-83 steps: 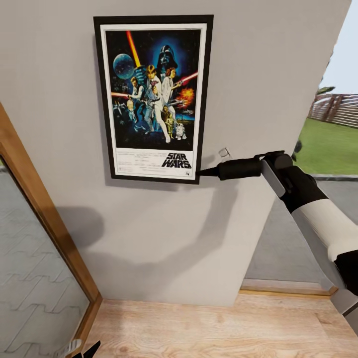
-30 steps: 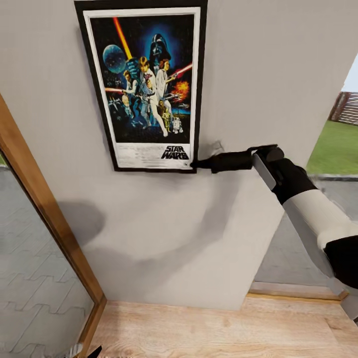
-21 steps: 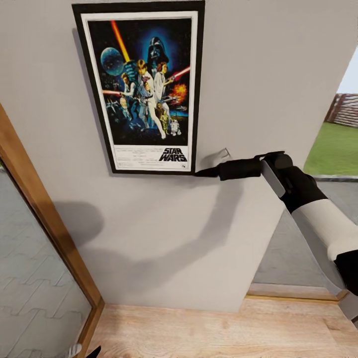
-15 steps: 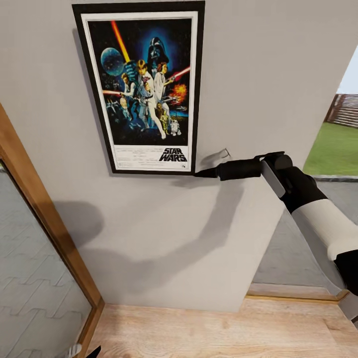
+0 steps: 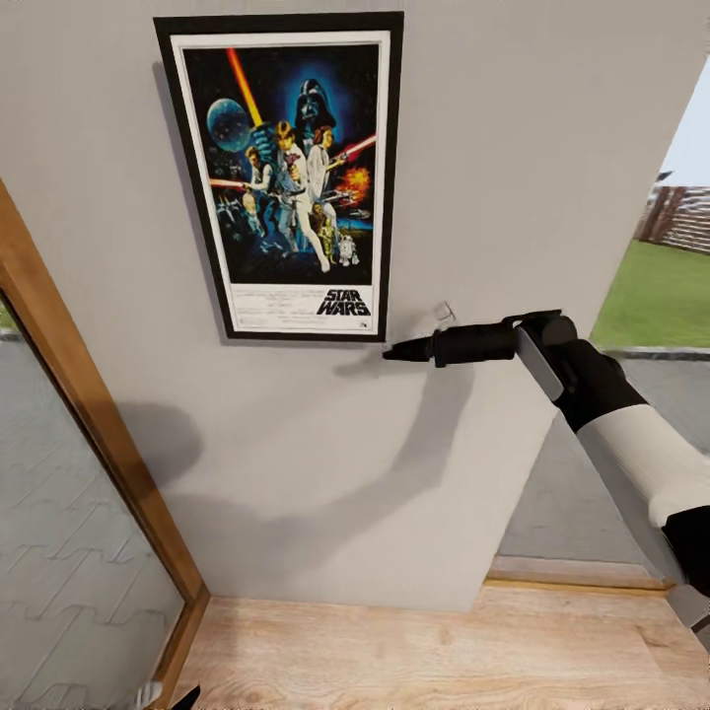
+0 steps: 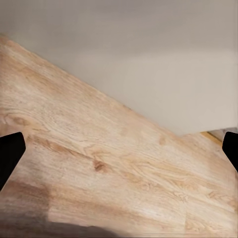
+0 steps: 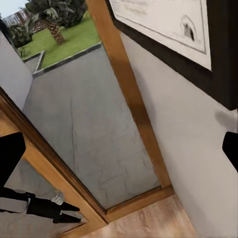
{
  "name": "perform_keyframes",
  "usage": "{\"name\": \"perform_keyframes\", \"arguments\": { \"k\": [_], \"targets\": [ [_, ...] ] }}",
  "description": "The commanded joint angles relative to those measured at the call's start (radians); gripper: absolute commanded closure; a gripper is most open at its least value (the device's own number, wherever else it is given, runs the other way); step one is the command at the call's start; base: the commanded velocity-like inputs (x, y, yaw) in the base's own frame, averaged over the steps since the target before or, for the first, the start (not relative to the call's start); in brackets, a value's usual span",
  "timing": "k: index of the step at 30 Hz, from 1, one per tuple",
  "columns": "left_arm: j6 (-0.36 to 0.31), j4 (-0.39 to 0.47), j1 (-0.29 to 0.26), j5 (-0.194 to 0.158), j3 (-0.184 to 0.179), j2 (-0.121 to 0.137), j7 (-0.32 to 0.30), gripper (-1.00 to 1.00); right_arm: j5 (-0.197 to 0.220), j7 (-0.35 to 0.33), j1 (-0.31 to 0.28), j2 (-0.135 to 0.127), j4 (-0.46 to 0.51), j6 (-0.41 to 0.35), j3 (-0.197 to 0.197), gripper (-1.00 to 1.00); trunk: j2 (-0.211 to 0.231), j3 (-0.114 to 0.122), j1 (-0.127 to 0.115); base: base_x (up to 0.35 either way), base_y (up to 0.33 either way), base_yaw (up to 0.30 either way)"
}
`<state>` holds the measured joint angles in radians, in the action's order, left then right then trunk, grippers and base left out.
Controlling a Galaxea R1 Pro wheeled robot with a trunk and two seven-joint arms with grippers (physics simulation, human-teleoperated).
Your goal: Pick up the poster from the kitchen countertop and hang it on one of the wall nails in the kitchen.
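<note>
The portrait Star Wars poster (image 5: 288, 176), with its thin black frame, white border and colourful figures on dark blue, sits flat and nearly upright against the pale grey wall (image 5: 513, 148), with no gripper touching it; judging from that, it already hangs from a nail hidden behind it, and the hanging step looks done. The right gripper (image 5: 394, 351) points in from the side on its black-and-white arm, its tip just below and beside the poster's lower right corner, a thin strip of bare wall between them — a place that suits a hold on the frame's bottom corner while the top is hooked. In the right wrist view the two dark fingertips (image 7: 10, 153) stand at opposite edges of the picture with nothing between them, so the pincer is spread wide and empty, and the poster's black frame and white border (image 7: 168, 25) lie close ahead along the wall. A small pale bracket-like fitting (image 5: 445, 313) shows just above the gripper and moves with it; it may be part of the gripper, though it is too small to be sure. The left gripper's (image 6: 119, 153) fingertips likewise sit far apart, empty, facing the light wooden floor (image 6: 99, 163) — parked low, out of the way. A wooden-framed glass door (image 5: 69, 394) flanks the wall.
</note>
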<state>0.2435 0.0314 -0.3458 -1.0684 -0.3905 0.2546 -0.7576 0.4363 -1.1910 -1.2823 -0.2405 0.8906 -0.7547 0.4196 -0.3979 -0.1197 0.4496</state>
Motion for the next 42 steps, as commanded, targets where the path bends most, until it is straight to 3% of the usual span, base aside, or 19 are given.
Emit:
{"name": "perform_keyframes", "arguments": {
  "k": [1,2,5,6,9,10,15,16,23,25,31,35,36,38,39,41,42],
  "targets": [
    [0.007,-0.001,-0.001,-0.005,-0.008,0.000,-0.002,-1.00,0.008,-0.002,0.037,-0.002,0.001,0.019,0.003,-1.00,-0.002,-0.002,0.000,-0.042,0.000,0.000],
    [0.007,-0.001,-0.001,-0.005,-0.008,0.000,-0.002,-1.00,0.012,-0.008,0.135,-0.003,0.003,0.138,0.002,-1.00,-0.002,-0.002,0.000,-0.006,0.000,0.000],
    [0.007,-0.001,-0.001,-0.005,-0.008,0.000,-0.002,-1.00,0.015,-0.008,0.197,-0.003,0.008,0.179,0.002,-1.00,-0.002,-0.002,0.000,-0.003,0.000,0.000],
    [0.007,-0.001,-0.001,-0.005,-0.008,0.000,-0.004,-1.00,0.016,-0.008,0.311,-0.004,0.045,0.270,0.002,-1.00,-0.002,-0.002,0.000,0.000,0.000,0.000],
    [0.006,-0.001,-0.001,-0.005,-0.009,0.000,-0.003,-1.00,0.015,-0.006,0.395,-0.012,0.065,0.330,0.002,-1.00,-0.002,-0.002,0.000,0.000,0.000,0.000],
    [0.006,-0.001,-0.001,-0.004,-0.009,0.000,-0.003,-1.00,0.014,-0.003,0.450,-0.016,0.073,0.371,0.002,-1.00,-0.002,-0.002,0.000,0.000,0.000,0.000],
    [0.005,0.000,-0.001,-0.003,-0.010,-0.001,-0.002,-1.00,0.011,0.023,0.575,-0.026,0.072,0.477,0.002,-1.00,-0.002,-0.002,0.000,0.000,0.000,0.000],
    [0.005,0.000,-0.001,-0.003,-0.010,-0.001,-0.002,-1.00,0.010,0.051,0.621,-0.032,0.062,0.510,0.002,-1.00,-0.002,-0.002,0.000,0.000,0.000,0.000],
    [0.005,0.001,-0.001,0.004,-0.011,-0.001,-0.001,-1.00,0.010,0.196,0.757,-0.046,-0.030,0.597,0.002,-1.00,-0.002,-0.002,0.000,0.000,0.000,0.000],
    [0.005,0.001,-0.001,0.019,-0.012,-0.001,0.000,-1.00,0.012,0.238,0.791,-0.047,-0.101,0.644,0.003,-1.00,-0.002,-0.002,0.000,0.000,0.000,0.000],
    [0.005,0.001,-0.001,0.066,-0.013,-0.002,0.001,-1.00,0.012,0.273,0.823,-0.042,-0.319,0.738,0.006,-1.00,-0.002,-0.002,0.000,0.000,0.000,0.000],
    [0.006,0.001,-0.001,0.117,-0.014,-0.005,0.003,-1.00,0.012,0.287,0.832,-0.022,-0.619,0.828,0.009,-1.00,-0.002,-0.002,0.000,0.000,0.000,0.000],
    [0.006,0.001,-0.001,0.127,-0.014,-0.007,0.004,-1.00,0.011,0.306,0.833,-0.010,-0.750,0.860,0.010,-1.00,-0.002,-0.002,0.000,0.000,0.000,0.000],
    [0.007,0.001,-0.001,0.131,-0.013,-0.007,0.005,-1.00,0.011,0.360,0.834,-0.001,-0.834,0.871,0.010,-1.00,-0.002,-0.002,0.000,0.000,0.000,0.000],
    [0.008,0.001,-0.001,0.133,-0.012,-0.007,0.023,-1.00,0.012,0.562,0.854,0.031,-0.914,0.878,0.010,-1.00,-0.002,-0.002,0.000,0.000,0.000,0.000],
    [0.008,0.001,-0.001,0.134,-0.013,-0.007,0.073,-1.00,0.013,0.670,0.877,0.049,-0.928,0.879,0.010,-1.00,-0.002,-0.002,0.000,0.000,0.000,0.000],
    [0.019,0.001,-0.001,0.136,-0.016,-0.009,0.183,-1.00,0.014,0.804,0.900,0.071,-0.937,0.880,0.010,-1.00,-0.002,-0.002,0.000,0.000,0.000,0.000]
  ]
}}
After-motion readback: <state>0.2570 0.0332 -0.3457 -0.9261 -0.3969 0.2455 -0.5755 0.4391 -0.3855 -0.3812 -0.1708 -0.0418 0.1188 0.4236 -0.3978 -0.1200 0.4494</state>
